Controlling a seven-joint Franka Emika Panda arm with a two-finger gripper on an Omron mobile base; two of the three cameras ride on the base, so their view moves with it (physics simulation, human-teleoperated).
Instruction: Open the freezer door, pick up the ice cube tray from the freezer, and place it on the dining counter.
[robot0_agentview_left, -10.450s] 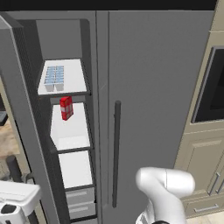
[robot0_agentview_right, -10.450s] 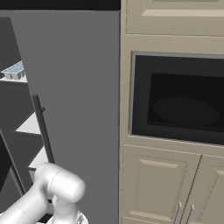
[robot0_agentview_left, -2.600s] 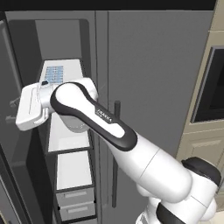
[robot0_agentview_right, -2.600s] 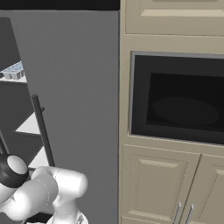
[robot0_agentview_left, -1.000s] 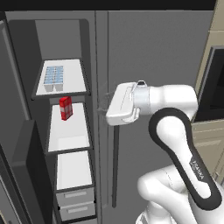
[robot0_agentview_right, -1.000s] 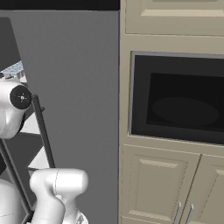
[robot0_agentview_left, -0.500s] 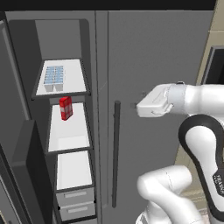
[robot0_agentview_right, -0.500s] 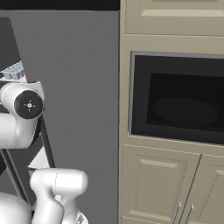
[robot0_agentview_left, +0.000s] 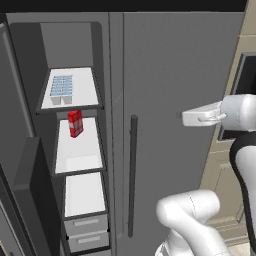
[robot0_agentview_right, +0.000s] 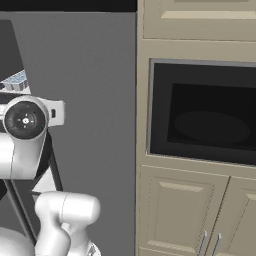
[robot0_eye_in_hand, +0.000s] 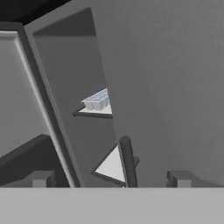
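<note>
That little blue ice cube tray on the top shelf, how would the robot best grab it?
The ice cube tray lies flat with a short end toward the open front. Probably best to reach straight in from the front with the open gripper and pinch that near rim; shelf walls block the sides.

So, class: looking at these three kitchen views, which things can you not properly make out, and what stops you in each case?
- Ice cube tray: right base view, partly hidden behind the freezer's side edge.
- Red carton: left base view, label too small to read.
- Freezer door: left base view, cut off by the left edge.
- Tray cells: hand view, too small to count.
</note>
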